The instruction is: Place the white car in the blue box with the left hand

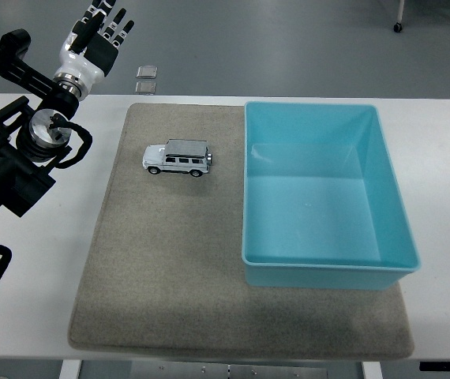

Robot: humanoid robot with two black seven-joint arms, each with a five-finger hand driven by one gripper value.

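Observation:
The white toy car [177, 158] stands on its wheels on the grey mat [170, 260], in the mat's upper left part, nose pointing left. The blue box [324, 193] sits open and empty on the mat's right side, its left wall a short way right of the car. My left hand [99, 35] is up at the far left corner, beyond the table's back edge, fingers spread and holding nothing. It is well to the upper left of the car. The left arm's black links lie along the left edge.
White table [438, 158] borders the mat on both sides. Two small square tiles [146, 79] lie on the floor behind the table's back edge. A chair's castors show at the top right.

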